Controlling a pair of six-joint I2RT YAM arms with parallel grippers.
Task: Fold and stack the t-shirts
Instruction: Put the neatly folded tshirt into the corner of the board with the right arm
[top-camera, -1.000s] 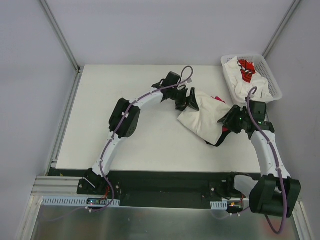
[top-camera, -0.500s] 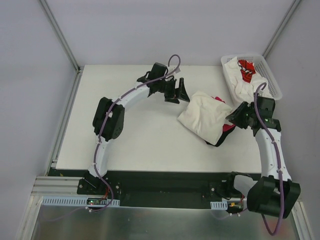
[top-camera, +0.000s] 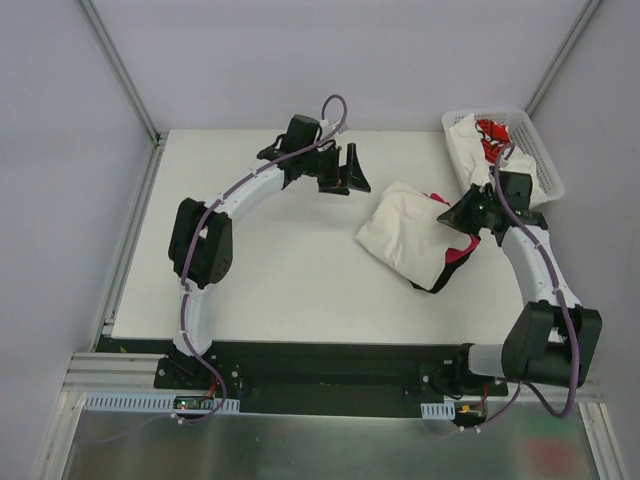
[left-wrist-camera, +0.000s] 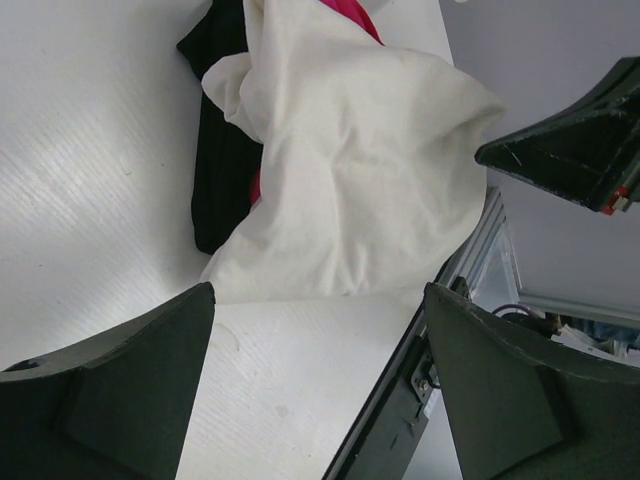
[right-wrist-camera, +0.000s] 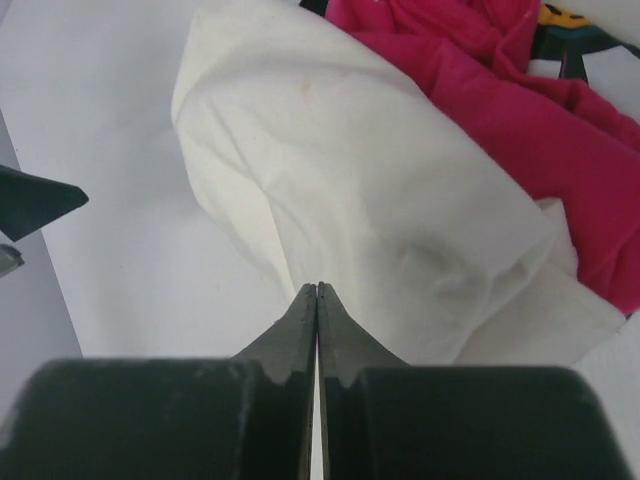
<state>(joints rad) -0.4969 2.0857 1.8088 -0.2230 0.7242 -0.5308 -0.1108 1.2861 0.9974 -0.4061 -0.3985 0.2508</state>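
1. Pressing its two fingers flat together, the right hand (right-wrist-camera: 317, 290) is fully closed, and no cloth shows between the tips.
2. Its tips point at the edge of a cream-white t-shirt (right-wrist-camera: 400, 220); whether they touch it I cannot tell.
3. A magenta-pink t-shirt (right-wrist-camera: 520, 110) lies bunched just beyond the cream one, partly under it.
4. From above, the right hand (top-camera: 452, 214) sits at the right side of this heap, with a black t-shirt (top-camera: 435, 282) peeking out at the heap's near edge.
5. The left hand (top-camera: 350, 178) is spread wide and holds nothing. It hangs above the table (top-camera: 280, 280), near the heap's far left corner but apart from it.
6. The left wrist view shows the same cream-white t-shirt (left-wrist-camera: 350, 180) lying over the black t-shirt (left-wrist-camera: 225, 170).
7. A white lattice basket (top-camera: 545, 170) stands at the table's far right corner, holding a white t-shirt with red print (top-camera: 490, 140).
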